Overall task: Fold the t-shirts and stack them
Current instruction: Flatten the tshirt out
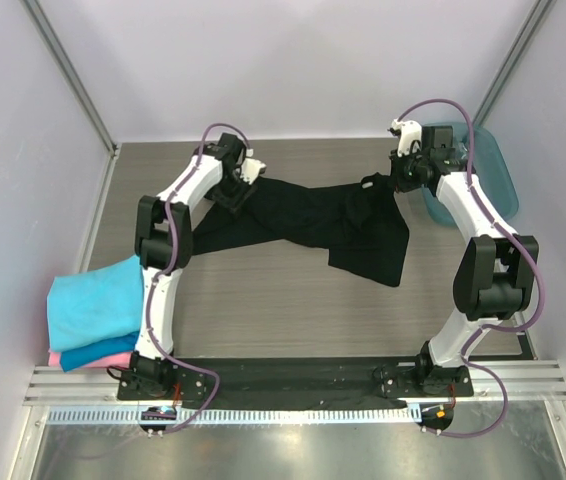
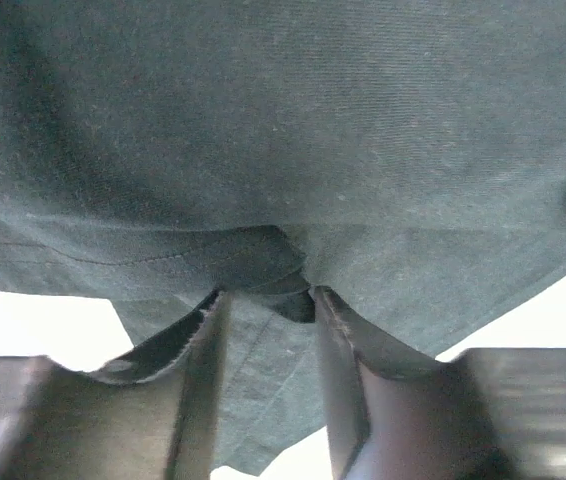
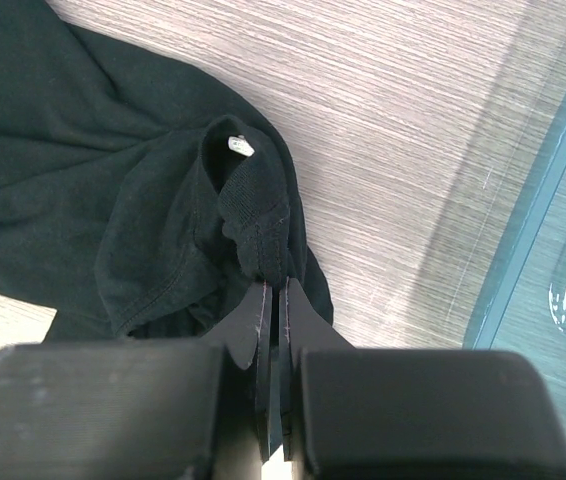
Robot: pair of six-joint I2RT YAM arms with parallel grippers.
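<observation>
A large black t-shirt (image 1: 313,215) lies stretched across the far half of the table between both grippers. My right gripper (image 1: 400,182) is shut on a ribbed edge of it near the neck; in the right wrist view the pinched fold (image 3: 263,240) rises from the gripper (image 3: 273,283), with the white tag (image 3: 240,146) just beyond. My left gripper (image 1: 235,190) is at the shirt's left end. In the left wrist view black cloth (image 2: 283,120) fills the frame. The gripper (image 2: 263,292) has its fingers apart, with a bunched fold at the tips and cloth between them.
A folded stack sits at the left edge: a turquoise shirt (image 1: 88,295) on top, blue (image 1: 93,352) and pink (image 1: 58,358) below. A translucent teal tray (image 1: 488,170) stands at the far right, close beside the right gripper, its rim (image 3: 533,230) in the right wrist view.
</observation>
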